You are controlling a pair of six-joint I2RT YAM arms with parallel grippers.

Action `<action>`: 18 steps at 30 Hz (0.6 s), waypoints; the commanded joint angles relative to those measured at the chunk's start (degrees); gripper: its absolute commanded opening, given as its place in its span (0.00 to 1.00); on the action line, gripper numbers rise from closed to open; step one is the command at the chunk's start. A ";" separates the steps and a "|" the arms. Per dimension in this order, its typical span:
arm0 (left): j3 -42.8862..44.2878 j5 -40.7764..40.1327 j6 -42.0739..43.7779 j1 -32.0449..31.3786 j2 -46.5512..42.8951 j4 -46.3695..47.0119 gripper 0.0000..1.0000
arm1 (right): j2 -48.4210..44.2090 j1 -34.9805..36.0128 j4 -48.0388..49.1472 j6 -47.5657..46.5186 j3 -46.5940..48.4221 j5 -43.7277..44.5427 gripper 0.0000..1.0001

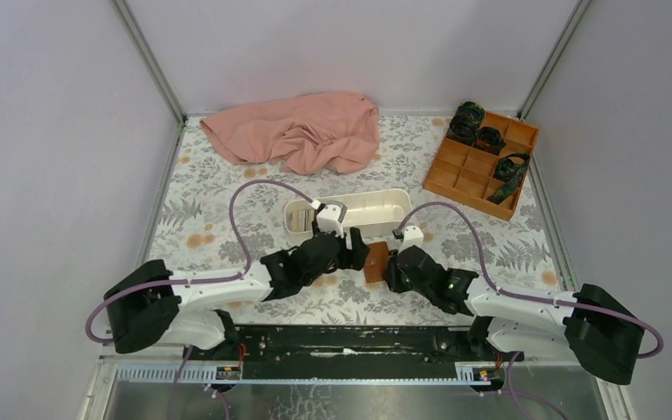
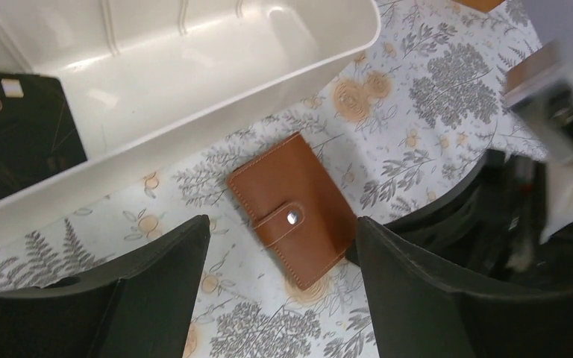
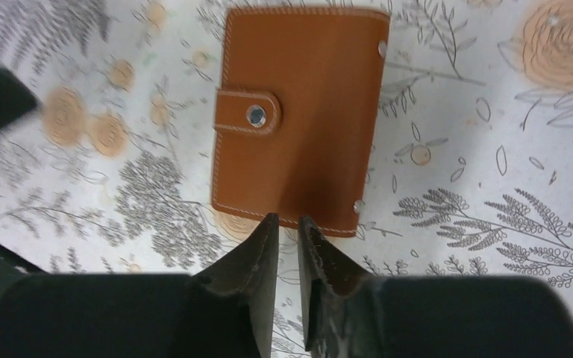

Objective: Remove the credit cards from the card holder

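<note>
The brown leather card holder [image 1: 376, 262] lies flat and closed on the floral cloth, its snap tab fastened; it also shows in the left wrist view [image 2: 298, 179] and the right wrist view [image 3: 313, 97]. My left gripper [image 2: 282, 227] hovers over it, jaws wide open and empty. My right gripper [image 3: 287, 220] is nearly shut with a thin gap, its tips at the holder's near edge, holding nothing. Credit cards [image 1: 297, 219] lie in the left end of the white tray; a black VIP card [image 2: 22, 134] is the plainest of them.
The long white oval tray [image 1: 376, 194] stands just behind the card holder, its wall close to my left gripper [image 2: 194, 97]. An orange compartmented box [image 1: 481, 166] with dark items sits at the back right. A pink cloth [image 1: 297, 131] lies at the back.
</note>
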 commanded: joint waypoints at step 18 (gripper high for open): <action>10.86 8.92 6.62 0.03 20.20 10.90 0.75 | -13.81 0.48 4.24 7.00 -10.89 -1.78 0.00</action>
